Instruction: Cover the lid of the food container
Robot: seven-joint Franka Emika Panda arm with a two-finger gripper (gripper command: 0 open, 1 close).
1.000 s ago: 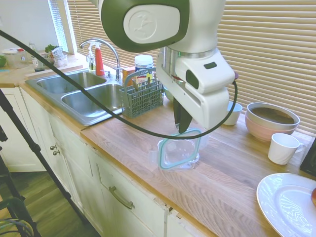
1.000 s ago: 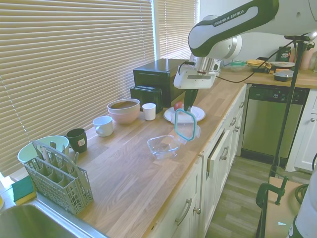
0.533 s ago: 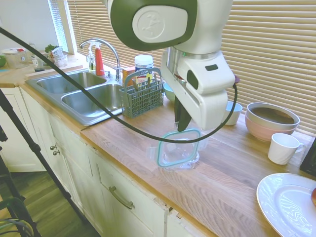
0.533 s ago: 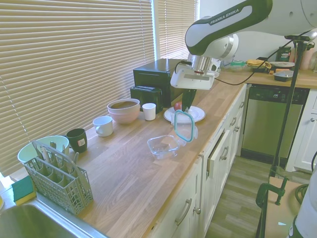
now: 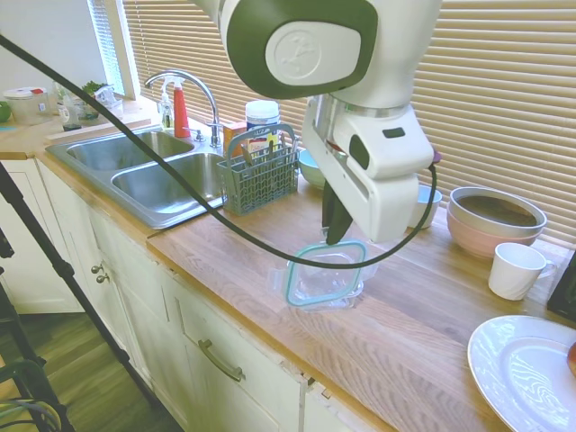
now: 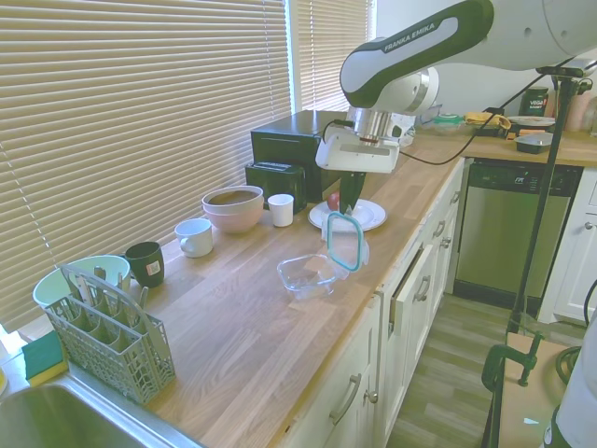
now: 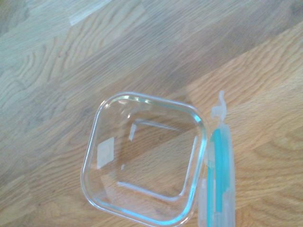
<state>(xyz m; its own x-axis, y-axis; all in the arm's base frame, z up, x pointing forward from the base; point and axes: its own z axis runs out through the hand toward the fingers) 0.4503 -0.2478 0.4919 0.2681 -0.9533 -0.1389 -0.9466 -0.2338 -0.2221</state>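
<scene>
Since the earlier frames, the lid (image 6: 344, 242) has barely moved near the food container (image 6: 307, 275), and the arm is holding nearly still with it. Lid is hanging on edge, close to vertical, gripped at its upper rim; its teal seal is facing the second exterior camera. In the wrist view the lid (image 7: 217, 175) is showing edge-on just beside one wall of the food container (image 7: 142, 163), with a clear snap flap sticking out past the rim. Not seated on the container. Whether the lid's lower edge is touching the glass cannot be told from these views.

Gripper (image 5: 335, 236) is pointing down with its fingers pinched narrowly on the lid's (image 5: 325, 273) top edge. The food container (image 5: 324, 290) is sitting upright and empty on the wooden countertop (image 6: 233, 327), near the front edge, white sticker visible through its base.

Further out: a white plate (image 6: 348, 215) is lying beyond the gripper; a pink bowl (image 6: 233, 207), a small white cup (image 6: 281, 209) and a white mug (image 6: 194, 236) are standing along the blinds. A dark mug (image 6: 145, 262) is standing near a grey cutlery caddy (image 6: 110, 332), which is sitting beside the sink (image 5: 148, 171).
</scene>
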